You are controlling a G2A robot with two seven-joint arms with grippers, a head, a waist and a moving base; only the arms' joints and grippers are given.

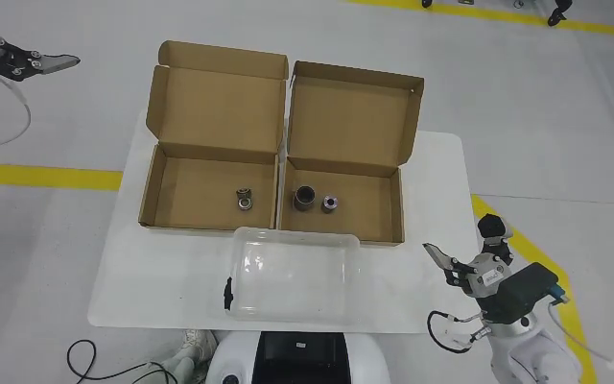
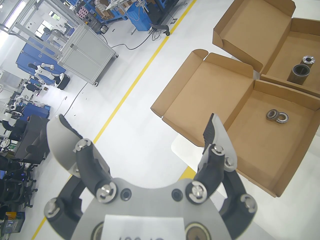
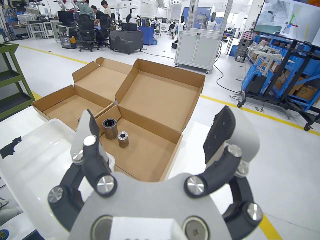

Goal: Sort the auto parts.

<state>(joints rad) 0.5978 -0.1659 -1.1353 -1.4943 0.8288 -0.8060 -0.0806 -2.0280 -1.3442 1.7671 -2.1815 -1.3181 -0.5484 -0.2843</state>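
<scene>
I am watching a white bench (image 1: 436, 182) with two brown cardboard boxes sitting on it side by side, touching. Both lids are standing open, pointing to 12 o'clock. The left box (image 1: 187, 206) is sitting at about 11 o'clock on the bench. The right box (image 1: 369, 211) is sitting at about 1 o'clock.

Two small metal rings (image 1: 244, 199) are lying in the left box, touching each other. They are resting over at the 3 o'clock side of that box's floor, near the wall next to the other box. A dark tube (image 1: 304, 199) is standing upright in the right box, over at its 9 o'clock side. A smaller silver tube (image 1: 329, 203) is standing just beside the dark one, at its 3 o'clock.

A clear plastic tub (image 1: 293, 278) is sitting at 6 o'clock on the bench, right by the near walls of the boxes. A black mark (image 1: 227, 293) is showing on its 9 o'clock wall.

The left pincer (image 2: 137, 118) is hanging over the grey floor, well away from the bench at about 10 o'clock. It is opened wide and is holding nothing. The right pincer (image 3: 156, 111) is hanging at the bench's 4 o'clock corner, facing the boxes. It is opened wide too, with nothing in it.

A yellow line (image 1: 58, 177) is running across the floor out at 9 o'clock.
</scene>
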